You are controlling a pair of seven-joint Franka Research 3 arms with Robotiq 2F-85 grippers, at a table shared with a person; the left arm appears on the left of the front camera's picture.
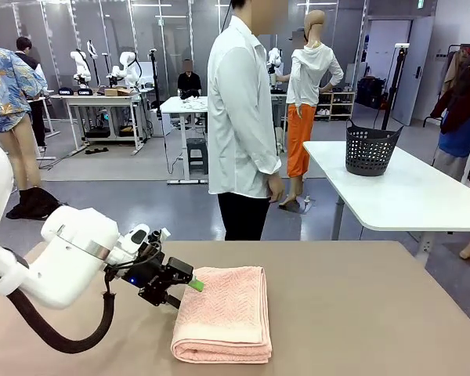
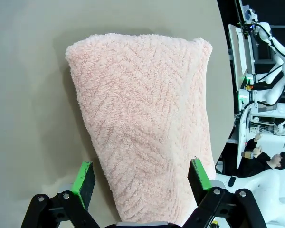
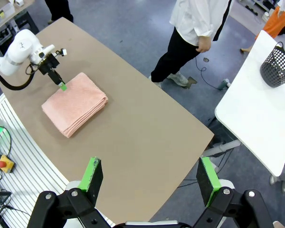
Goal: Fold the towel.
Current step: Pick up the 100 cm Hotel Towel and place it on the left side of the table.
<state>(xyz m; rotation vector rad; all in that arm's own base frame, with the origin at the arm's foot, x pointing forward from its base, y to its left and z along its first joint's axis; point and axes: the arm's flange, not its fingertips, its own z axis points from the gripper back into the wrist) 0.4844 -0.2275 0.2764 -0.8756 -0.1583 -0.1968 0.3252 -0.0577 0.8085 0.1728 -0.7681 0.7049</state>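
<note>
Both grippers open, left arm low, right arm high

White left arm reaches in from the near left, its black green-padded left gripper spread wide; right gripper hangs high, jaws apart.

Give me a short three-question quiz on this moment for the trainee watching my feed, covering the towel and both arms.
1. True or false: the towel lies folded in a stack of layers on the brown table.
2. Which gripper is at the towel's edge? A) left gripper B) right gripper C) neither
3. Fill in: the black basket stands on the ____ table, beyond the person.

Key
1. True: layered edges show along its near side.
2. A: its jaws are open, with the towel between them in the left wrist view; the right gripper, also open, hangs high above the table.
3. white
</note>
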